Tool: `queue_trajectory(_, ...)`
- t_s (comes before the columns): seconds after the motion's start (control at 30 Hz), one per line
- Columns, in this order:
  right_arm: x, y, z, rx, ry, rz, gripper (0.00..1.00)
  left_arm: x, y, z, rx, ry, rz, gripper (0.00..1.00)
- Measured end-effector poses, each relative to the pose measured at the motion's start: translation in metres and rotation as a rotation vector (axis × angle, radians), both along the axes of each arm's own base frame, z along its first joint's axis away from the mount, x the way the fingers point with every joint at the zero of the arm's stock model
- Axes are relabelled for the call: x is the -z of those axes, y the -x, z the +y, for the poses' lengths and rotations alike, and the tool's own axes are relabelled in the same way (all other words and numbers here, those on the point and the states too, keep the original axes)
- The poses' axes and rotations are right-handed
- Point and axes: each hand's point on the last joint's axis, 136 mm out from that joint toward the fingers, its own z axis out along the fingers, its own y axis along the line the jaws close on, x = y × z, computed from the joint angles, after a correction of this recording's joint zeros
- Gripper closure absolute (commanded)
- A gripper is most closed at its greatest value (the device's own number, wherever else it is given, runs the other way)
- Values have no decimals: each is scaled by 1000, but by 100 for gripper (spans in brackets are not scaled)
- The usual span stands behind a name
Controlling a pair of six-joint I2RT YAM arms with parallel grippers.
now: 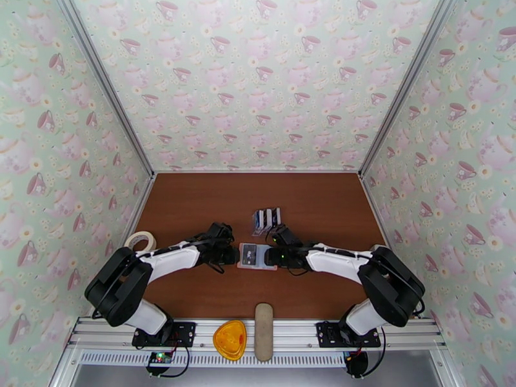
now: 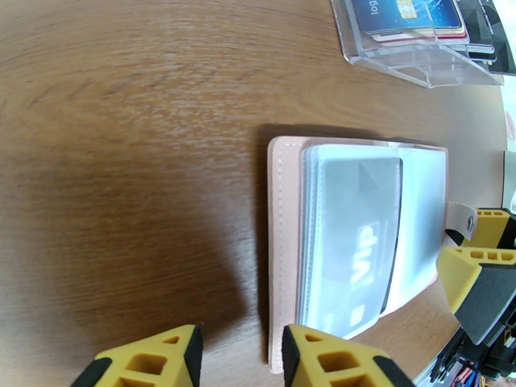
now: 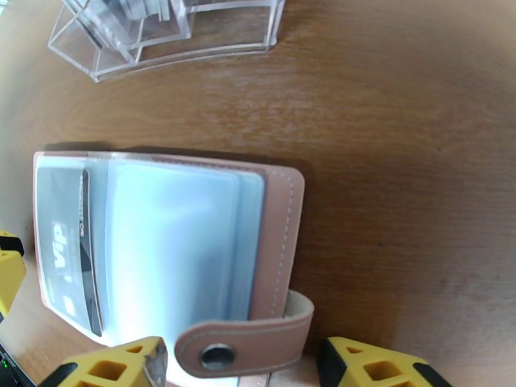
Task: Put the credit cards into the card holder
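Observation:
The pale pink card holder (image 1: 257, 257) lies open on the table between my two grippers. In the left wrist view its translucent sleeves hold a grey VIP card (image 2: 361, 233). My left gripper (image 1: 229, 253) is open at the holder's left edge (image 2: 278, 253), fingers apart (image 2: 242, 359) over bare wood. My right gripper (image 1: 274, 255) is open too, and in its own view it (image 3: 242, 372) straddles the snap tab (image 3: 245, 343) of the card holder (image 3: 274, 227). More credit cards (image 2: 406, 14) stand in the clear rack (image 1: 266, 218) behind the holder.
The clear rack (image 3: 168, 27) sits just beyond the holder. A tape roll (image 1: 140, 240) lies at the left wall. An orange piece (image 1: 230, 338) and a long beige case (image 1: 263, 331) rest on the near rail between the arm bases.

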Motion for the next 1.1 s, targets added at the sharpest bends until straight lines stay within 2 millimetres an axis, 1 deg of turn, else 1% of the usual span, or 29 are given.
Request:
queue_trajectory(0.13,1,-5,2,5,1,-14,51,3,0,0,-1,-2,7,63)
queue_trajectory(0.23,1,-8,3,5,3,-24,60,4,-1,0,-1,0,5,66)
queue_trajectory(0.3,2,-8,3,4,2,-27,67,4,-1,0,-2,0,5,70)
queue_trajectory(0.47,2,-5,1,0,-8,-36,76,6,-3,0,-7,-1,7,78)
queue_trajectory(0.53,-1,-3,1,-2,-18,-39,79,6,-3,0,-6,0,5,81)
queue_trajectory(0.7,-17,-4,7,-12,-73,-71,83,7,-3,0,-6,0,5,87)
queue_trajectory(0.93,-40,-2,14,-32,-148,-104,85,8,-3,-2,0,0,4,87)
queue_trajectory(1.1,-55,0,19,-42,-199,-114,85,8,-4,-11,20,1,2,87)
